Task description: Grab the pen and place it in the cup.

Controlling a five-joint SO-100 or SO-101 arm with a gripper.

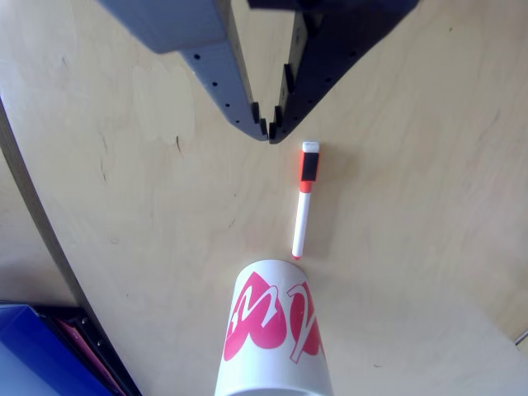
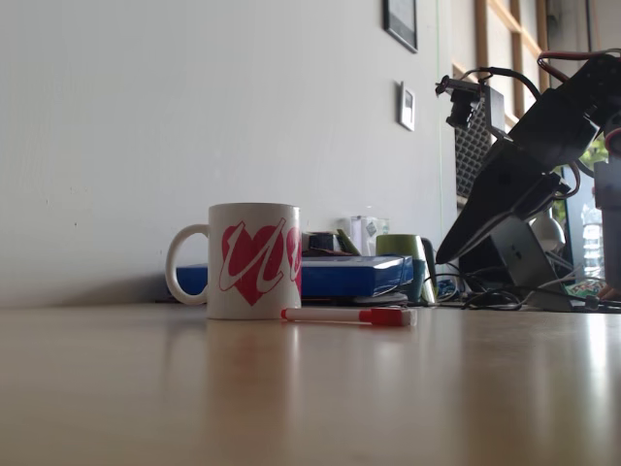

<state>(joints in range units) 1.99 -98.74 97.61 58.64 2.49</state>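
The pen (image 1: 304, 202) lies flat on the pale wooden table, its red-and-black cap towards my gripper and its red tip end close to the foot of the cup (image 1: 272, 330). The cup is white with pink-red hearts and stands upright. My gripper (image 1: 267, 132) hovers just above and left of the pen's cap in the other view, jaws nearly together with nothing between them. In the fixed view the pen (image 2: 344, 316) lies in front of the cup (image 2: 254, 260), and the gripper (image 2: 444, 258) hangs to its right, apart from it.
A blue folder (image 1: 41, 355) lies past the table edge at the lower left; in the fixed view the folder (image 2: 349, 275) sits behind the cup. A green mug (image 2: 398, 248), cables and the arm's base (image 2: 514, 257) stand at the right.
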